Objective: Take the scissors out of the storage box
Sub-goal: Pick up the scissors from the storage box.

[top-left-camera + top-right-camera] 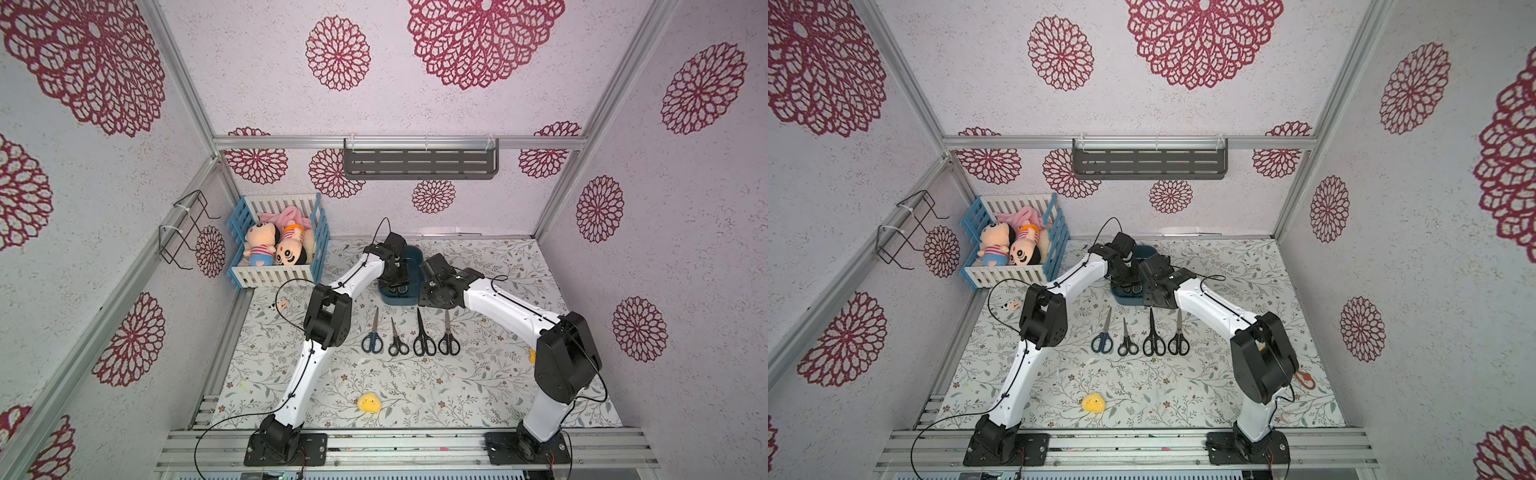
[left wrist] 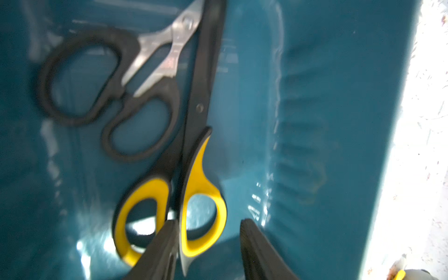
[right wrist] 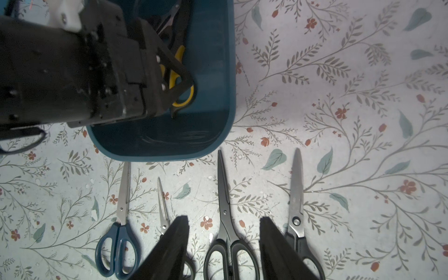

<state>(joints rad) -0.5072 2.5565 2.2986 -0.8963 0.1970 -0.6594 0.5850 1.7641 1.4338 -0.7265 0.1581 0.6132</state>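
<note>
The left gripper reaches into the teal storage box, jaws partly open astride one loop of the yellow-and-black scissors. One finger sits between the loops, the other just outside with a gap, so nothing is clamped. Black-handled scissors lie beside them in the box. The right gripper hovers partly open and empty over the row of four scissors on the floral tablecloth, near the box.

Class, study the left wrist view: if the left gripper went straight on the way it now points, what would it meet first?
Probably the yellow-and-black scissors: one handle loop lies between the open jaws of the left gripper, inside the storage box. Depth is unclear, so I cannot say how close it is.
</note>
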